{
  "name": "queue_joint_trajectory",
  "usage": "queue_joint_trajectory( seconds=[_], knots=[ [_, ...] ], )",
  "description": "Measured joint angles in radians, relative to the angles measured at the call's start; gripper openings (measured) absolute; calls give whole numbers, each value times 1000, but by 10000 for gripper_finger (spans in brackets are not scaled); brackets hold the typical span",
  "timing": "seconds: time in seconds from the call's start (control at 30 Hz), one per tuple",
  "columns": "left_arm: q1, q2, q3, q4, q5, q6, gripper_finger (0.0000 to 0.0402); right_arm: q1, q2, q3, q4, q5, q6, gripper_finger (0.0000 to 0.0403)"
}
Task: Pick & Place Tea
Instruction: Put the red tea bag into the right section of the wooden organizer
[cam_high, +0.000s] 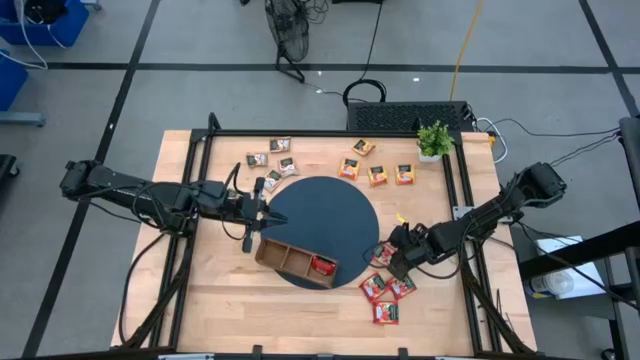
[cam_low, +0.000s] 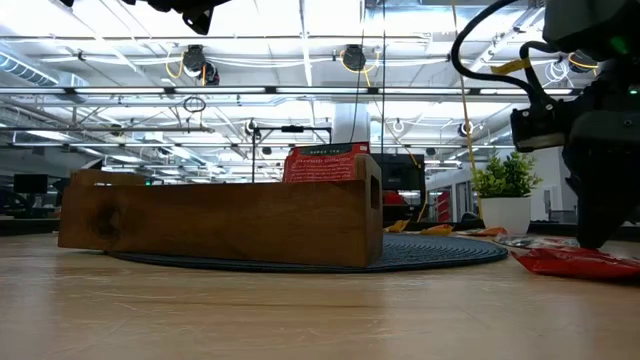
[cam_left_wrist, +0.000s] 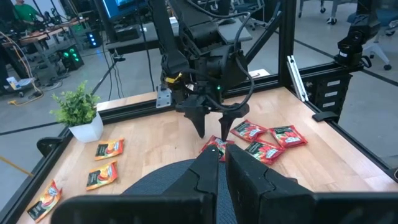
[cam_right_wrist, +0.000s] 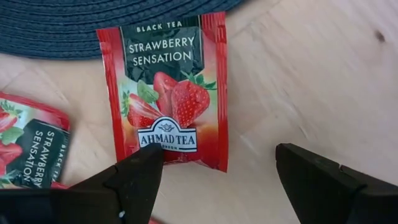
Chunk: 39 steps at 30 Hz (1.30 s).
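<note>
Right tool (cam_right_wrist: 217, 171), spread wide, poised over a red sachet (cam_right_wrist: 168, 93) partly hidden by one finger; left tool (cam_left_wrist: 222, 163) seen narrowed above the mat (cam_high: 322, 225)

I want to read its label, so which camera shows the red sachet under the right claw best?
The right wrist view: the strawberry tea sachet fills the picture, label readable, between the open right claw. The high view shows only a small red patch; the low view shows it edge-on.

right gripper (cam_left_wrist: 213, 129): I see it open, right above a red sachet (cam_left_wrist: 217, 145)
plant (cam_left_wrist: 79, 112): near orange sachets (cam_left_wrist: 107, 162)
</note>
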<state>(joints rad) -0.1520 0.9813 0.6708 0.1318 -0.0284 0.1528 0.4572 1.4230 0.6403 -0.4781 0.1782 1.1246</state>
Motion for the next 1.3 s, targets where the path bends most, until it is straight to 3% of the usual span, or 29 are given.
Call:
queue_joint_trajectory(
  seconds=[0.83, 1.3],
  knots=[
    [0, 0, 0, 0, 0, 0, 37, 0, 5, -3, 167, -35, -46, 293],
    [0, 0, 0, 0, 0, 0, 37, 2, 145, -1, 148, 7, -42, 287]
  ],
)
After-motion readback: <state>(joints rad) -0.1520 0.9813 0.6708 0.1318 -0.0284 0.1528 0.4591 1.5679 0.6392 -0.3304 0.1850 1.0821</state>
